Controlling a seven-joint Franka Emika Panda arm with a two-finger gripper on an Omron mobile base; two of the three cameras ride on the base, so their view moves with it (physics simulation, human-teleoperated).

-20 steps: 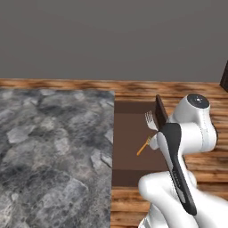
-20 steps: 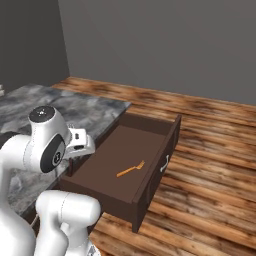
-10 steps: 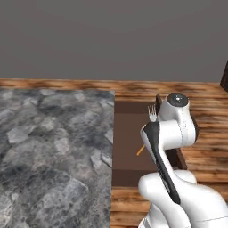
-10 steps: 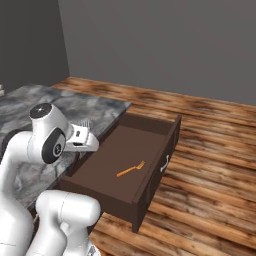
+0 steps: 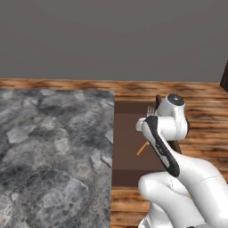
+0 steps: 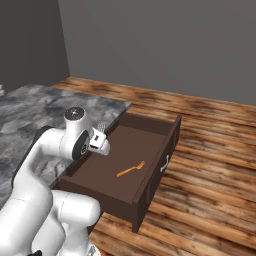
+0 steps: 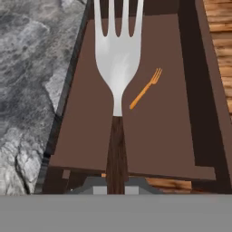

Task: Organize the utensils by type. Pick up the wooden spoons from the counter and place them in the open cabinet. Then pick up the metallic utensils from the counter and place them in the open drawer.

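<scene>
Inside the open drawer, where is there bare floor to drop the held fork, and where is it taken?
The tool is shut on the fork over the drawer. An orange utensil lies alone near the drawer's middle. Bare brown floor lies between it and the counter side wall, and toward the far wall. Only the middle is taken.

Grey wall (image 6: 165, 45), wooden plank floor (image 6: 215, 165)

White arm bent sharply at the elbow, forearm raised, wrist turned forward and down, tool (image 6: 102, 136) clamped shut on the dark handle of a fork (image 7: 118, 54), tines pointing away from the hand, held aloft at the wrist's tip.
</scene>
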